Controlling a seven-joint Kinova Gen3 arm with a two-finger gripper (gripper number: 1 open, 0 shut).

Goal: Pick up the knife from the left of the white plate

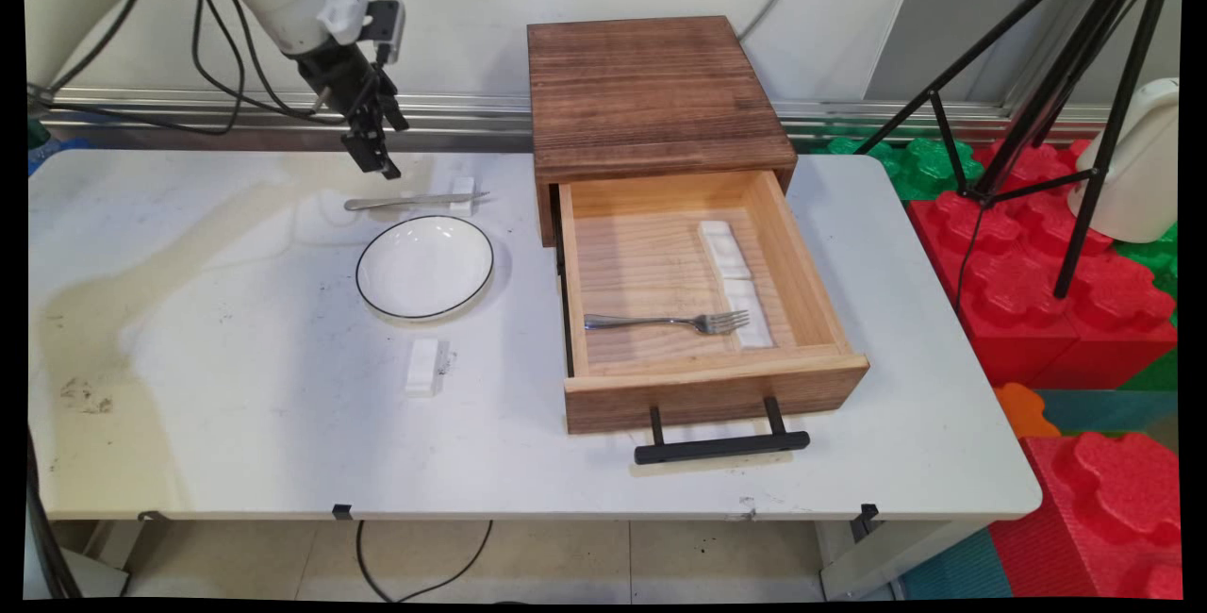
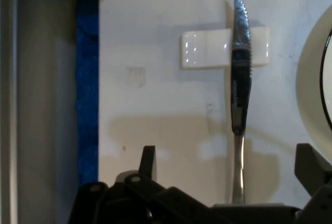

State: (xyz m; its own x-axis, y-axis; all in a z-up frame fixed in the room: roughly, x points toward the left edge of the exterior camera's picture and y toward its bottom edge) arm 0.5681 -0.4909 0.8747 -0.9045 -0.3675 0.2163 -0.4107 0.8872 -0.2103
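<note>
gripper (image 1: pixel 375 158) open, empty, hovering just above handle end of knife (image 1: pixel 415 201) at far side of table (image 1: pixel 236 405). knife blade tip propped on small white rest (image 1: pixel 462 195). black-rimmed white plate (image 1: pixel 424 267) just in front of knife. second white rest (image 1: pixel 422 366) nearer camera. fork (image 1: pixel 667 321) lies in open wooden drawer (image 1: pixel 702 387), tines on white rest (image 1: pixel 745 306).
</note>
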